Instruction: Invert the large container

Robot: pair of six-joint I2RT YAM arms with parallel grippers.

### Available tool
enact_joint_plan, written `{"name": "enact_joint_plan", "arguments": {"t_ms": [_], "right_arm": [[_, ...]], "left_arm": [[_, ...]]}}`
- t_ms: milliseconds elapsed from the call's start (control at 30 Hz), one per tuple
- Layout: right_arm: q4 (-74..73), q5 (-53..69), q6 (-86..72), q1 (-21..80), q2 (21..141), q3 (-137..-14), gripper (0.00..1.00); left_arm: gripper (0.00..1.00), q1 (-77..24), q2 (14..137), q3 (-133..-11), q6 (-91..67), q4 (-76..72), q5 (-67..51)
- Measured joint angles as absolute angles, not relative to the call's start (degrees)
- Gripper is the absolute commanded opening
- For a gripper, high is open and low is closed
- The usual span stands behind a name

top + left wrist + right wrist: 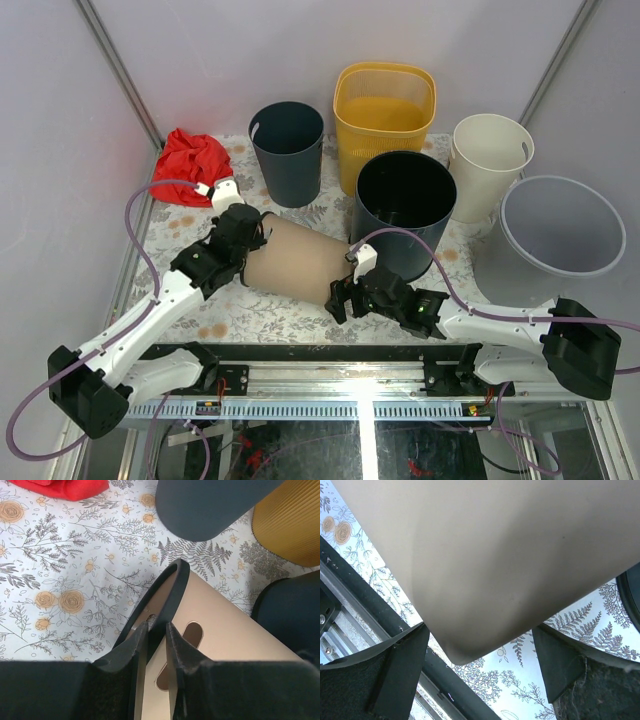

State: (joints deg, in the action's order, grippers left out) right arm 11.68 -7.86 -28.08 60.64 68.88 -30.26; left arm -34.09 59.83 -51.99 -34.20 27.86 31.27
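Tan bin (300,262) lies on its side, mouth at the left gripper (156,645), whose jaws are clamped on the black rim (170,587). Right gripper (477,670) jaws gape wide, the bin's closed end between them

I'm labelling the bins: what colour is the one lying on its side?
Tan bin with a black rim; clearest in the left wrist view.
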Motion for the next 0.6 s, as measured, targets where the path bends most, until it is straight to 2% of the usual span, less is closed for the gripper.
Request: {"name": "enact_joint_plan", "arguments": {"t_ms": [100, 367, 467, 533, 600], "right_arm": [[11.68, -7.84, -28.10, 60.64, 68.90, -30.24, 0.91], [11.70, -7.68, -28.08, 60.64, 68.90, -30.24, 0.90], [11.60, -7.60, -28.05, 60.64, 69.10, -30.37, 0.90], [10.83, -7.66, -28.03, 60.64, 69.67, -31.20, 0.89], [10.00, -7.97, -28.03, 60.64, 70.32, -32.69, 0.89]], "left_arm": [[0.07, -34.09, 59.96, -52.07, -34.44, 27.81, 31.86], [0.06, -34.11, 60.51, -52.25, -36.21, 27.81, 33.50], [0.11, -34.11, 60.51, -52.29, -37.71, 27.90, 33.87], [0.19, -34.11, 60.12, -52.25, -39.07, 27.92, 33.89], [0.23, -34.11, 59.24, -51.72, -40.29, 28.27, 33.85]]}}
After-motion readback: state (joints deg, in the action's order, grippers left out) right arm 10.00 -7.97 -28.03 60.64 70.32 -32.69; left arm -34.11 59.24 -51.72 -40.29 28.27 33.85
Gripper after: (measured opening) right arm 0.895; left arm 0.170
